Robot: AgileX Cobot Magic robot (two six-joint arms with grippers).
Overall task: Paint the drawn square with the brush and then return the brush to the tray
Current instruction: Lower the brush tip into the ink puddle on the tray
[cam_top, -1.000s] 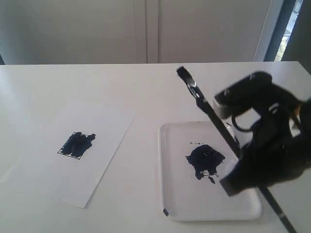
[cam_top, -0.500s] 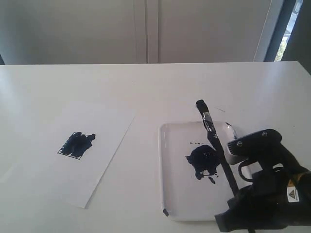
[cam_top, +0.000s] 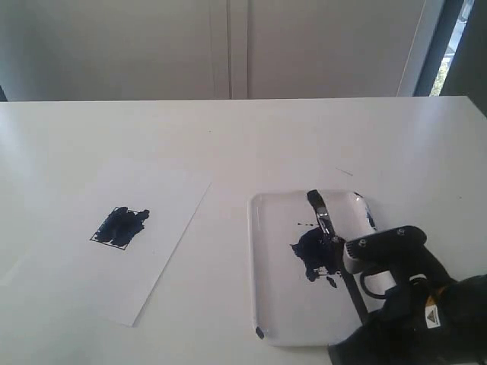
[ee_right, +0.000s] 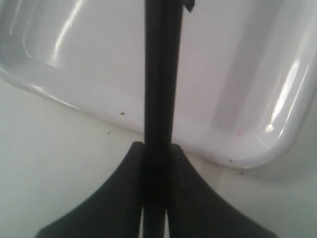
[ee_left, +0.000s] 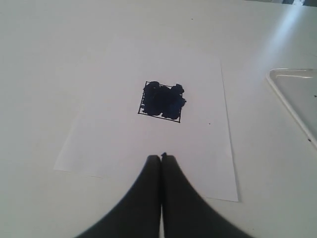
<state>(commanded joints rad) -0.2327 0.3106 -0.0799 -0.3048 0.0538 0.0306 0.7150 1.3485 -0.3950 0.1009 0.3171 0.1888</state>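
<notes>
Nearest, we are seeing the right pincer [ee_right: 157, 148] pinching the brush [ee_right: 157, 74] by its black handle, just past the tray's [ee_right: 277, 144] near rim. The brush is slanting away from it over the tray, its ferrule crossing the dark blue paint blot [cam_top: 319, 251]. Leftward on the surface [cam_top: 228, 137], the left pincer [ee_left: 161, 161], pressed together, is hovering near the paper sheet [ee_left: 198, 163]. On that sheet the drawn square [ee_left: 161, 100] is sitting smeared blue, well apart from the tray.

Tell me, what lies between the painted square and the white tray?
Only bare paper sheet out from the drawn square, then a strip of bare table up to the tray; the exterior view shows it.
</notes>
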